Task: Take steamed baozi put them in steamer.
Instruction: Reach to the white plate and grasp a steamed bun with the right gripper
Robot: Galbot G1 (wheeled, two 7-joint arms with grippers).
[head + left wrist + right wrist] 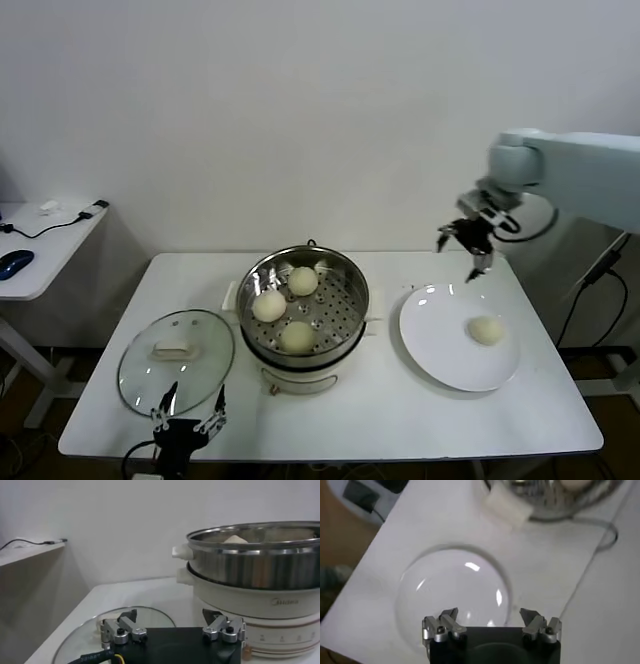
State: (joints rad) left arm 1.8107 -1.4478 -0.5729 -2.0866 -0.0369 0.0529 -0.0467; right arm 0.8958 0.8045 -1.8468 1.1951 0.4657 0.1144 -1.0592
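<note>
The steamer (362, 312) stands mid-table and holds three steamed baozi (268, 306), (303, 281), (297, 337) on its perforated tray. A fourth baozi (486, 330) lies on the white plate (440, 330) to the right. My right gripper (458, 256) is open and empty, raised above the plate's far edge; in its wrist view (489, 615) the plate (455, 590) lies below and the steamer's handle (506, 506) beyond. My left gripper (195, 393) is open and empty, low at the table's front edge. Its wrist view (170, 615) shows the steamer (255, 565) with one baozi top (235, 539).
A round glass lid (176, 360) with a white handle lies flat left of the steamer, just beyond my left gripper; it also shows in the left wrist view (90, 630). A side desk with a mouse (15, 264) stands at far left. The wall is close behind.
</note>
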